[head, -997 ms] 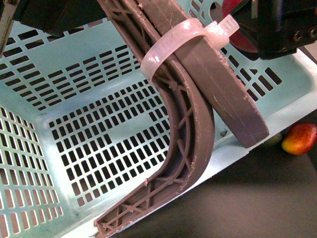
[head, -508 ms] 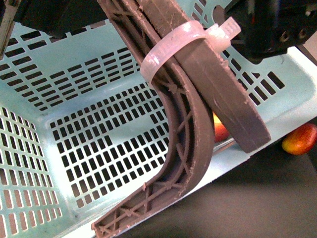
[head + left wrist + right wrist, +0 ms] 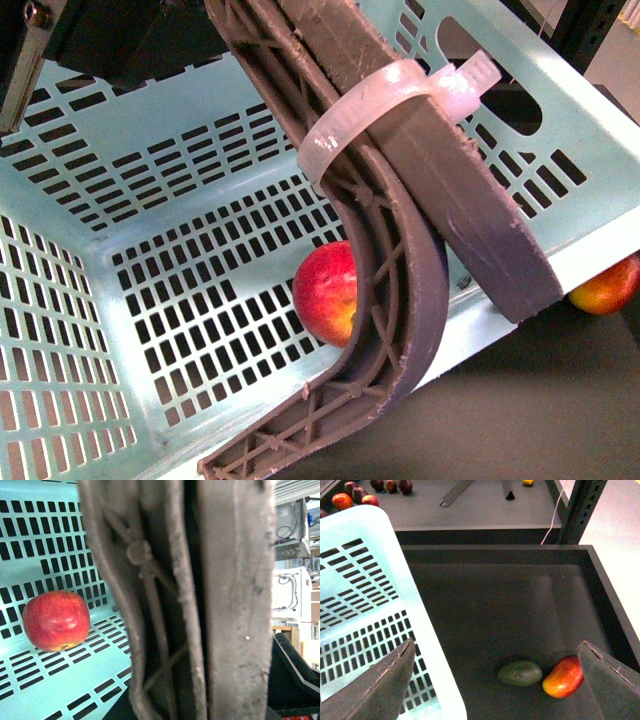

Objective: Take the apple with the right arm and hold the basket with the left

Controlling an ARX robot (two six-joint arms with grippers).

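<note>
The turquoise basket fills the front view, tilted, with its two brown handles bound by a white zip tie. The red apple lies inside on the basket's slotted floor, partly behind a handle. It also shows in the left wrist view. My left gripper is shut on the handles, which fill its wrist view and hide its fingers. My right gripper is open and empty, outside the basket's rim, above the black surface.
A dark green oval fruit and a red-orange mango-like fruit lie on the black walled tray beside the basket. The mango-like fruit also shows in the front view. Several small fruits lie on a further surface, by a metal post.
My right gripper, which held the apple over the basket's far right corner, has let it go and left the front view. The apple now lies on the basket floor.
</note>
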